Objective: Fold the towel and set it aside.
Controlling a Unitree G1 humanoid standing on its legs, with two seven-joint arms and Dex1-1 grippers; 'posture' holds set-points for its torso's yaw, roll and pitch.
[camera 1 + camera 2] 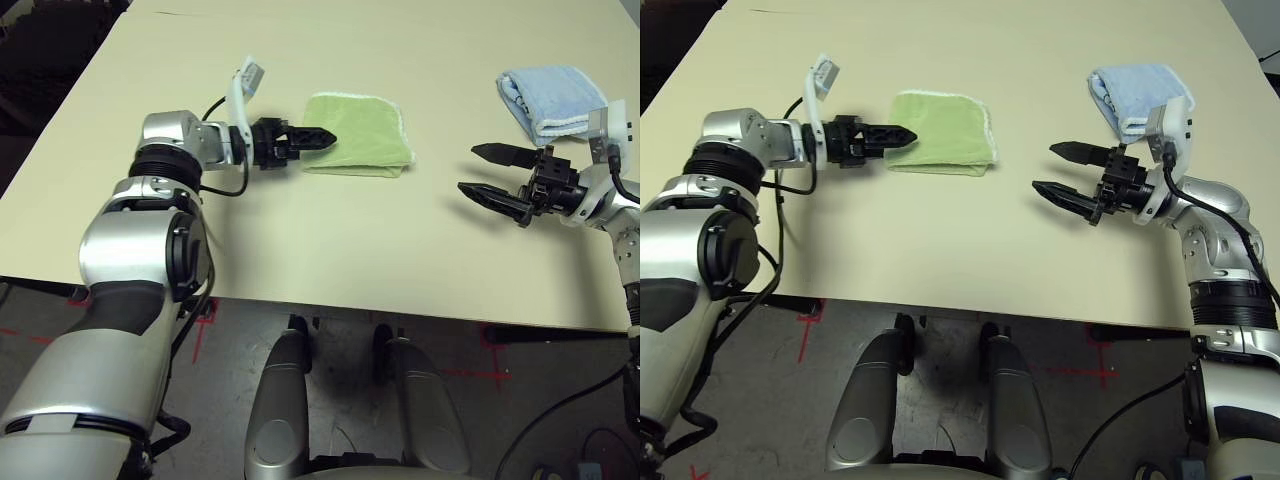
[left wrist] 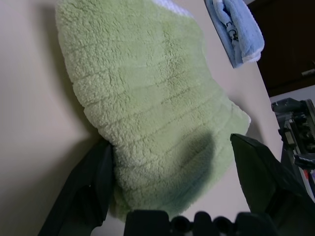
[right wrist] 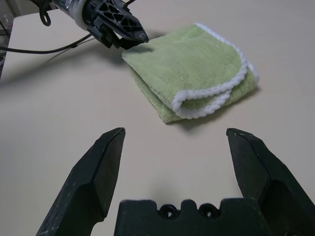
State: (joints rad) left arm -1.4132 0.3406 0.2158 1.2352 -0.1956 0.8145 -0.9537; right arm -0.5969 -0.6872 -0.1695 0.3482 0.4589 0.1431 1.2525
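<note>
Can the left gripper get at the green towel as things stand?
Probably yes. The left gripper is open and already at the near edge of the folded green towel, one finger on each side of that edge in the wrist view. Nothing lies between them on the table.

Towel (image 1: 358,134): light green terry cloth, white stitched edging showing along its far and right-hand edges. Lying flat on the tan table (image 1: 330,250), folded into a compact, roughly square bundle of several layers, the rounded edged corners stacking at its right side; sitting left of the table's middle.
</note>
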